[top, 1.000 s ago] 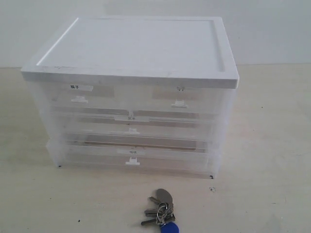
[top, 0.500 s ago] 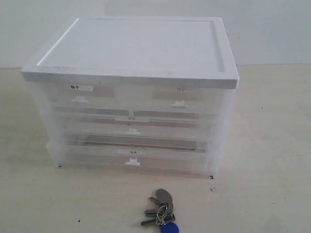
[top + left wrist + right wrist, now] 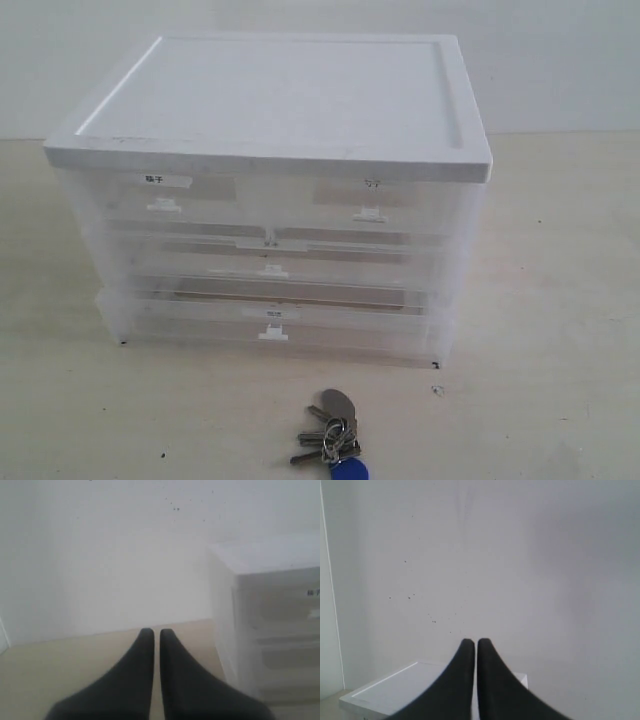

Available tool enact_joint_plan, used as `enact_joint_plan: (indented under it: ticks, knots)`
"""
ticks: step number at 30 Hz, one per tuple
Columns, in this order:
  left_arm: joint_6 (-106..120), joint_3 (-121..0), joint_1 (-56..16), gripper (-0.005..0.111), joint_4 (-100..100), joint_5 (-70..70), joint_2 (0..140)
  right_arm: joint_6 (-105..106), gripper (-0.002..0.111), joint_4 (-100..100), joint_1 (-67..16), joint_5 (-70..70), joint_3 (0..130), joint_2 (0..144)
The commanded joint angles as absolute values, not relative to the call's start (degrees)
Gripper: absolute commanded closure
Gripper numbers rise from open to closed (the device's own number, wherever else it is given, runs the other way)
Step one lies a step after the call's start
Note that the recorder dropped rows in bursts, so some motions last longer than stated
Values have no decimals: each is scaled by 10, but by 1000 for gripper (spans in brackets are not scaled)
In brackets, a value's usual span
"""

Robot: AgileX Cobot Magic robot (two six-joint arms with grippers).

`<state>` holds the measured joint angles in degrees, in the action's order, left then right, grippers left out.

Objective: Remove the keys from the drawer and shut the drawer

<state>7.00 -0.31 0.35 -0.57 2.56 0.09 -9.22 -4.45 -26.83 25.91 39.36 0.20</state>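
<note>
The keys [image 3: 333, 436], silver-grey with a blue fob and an oval grey tag, lie on the table in front of the drawer cabinet [image 3: 270, 190]. The half-width drawer [image 3: 380, 205] with the faint scribbled label sits at the cabinet's upper right, pushed in flush with its neighbour. Neither gripper shows in the exterior view. My left gripper [image 3: 156, 631] is shut with nothing in it, off to the cabinet's left side [image 3: 265, 630]. The right gripper [image 3: 474, 641], likewise shut and holding nothing, hangs high in front of the cabinet, off to its right.
The upper left drawer [image 3: 160, 195] carries a bold black label. Two full-width clear drawers [image 3: 270, 265] sit below it. A white wall stands behind the cabinet. Beige tabletop [image 3: 540, 300] surrounds the cabinet.
</note>
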Motion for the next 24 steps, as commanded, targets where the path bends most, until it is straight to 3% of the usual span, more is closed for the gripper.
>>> enact_joint_plan:
  ticks: [1, 4, 24]
  knots:
    - [80, 0, 17, 102, -10, 110, 0, -91, 108, -47, -269, 257, 392, 0]
    - [80, 0, 17, 102, -4, 168, 0, -91, 108, -47, -269, 265, 392, 0]
    - [80, 0, 17, 102, -9, 167, 0, -75, 108, -59, -269, 263, 392, 0]
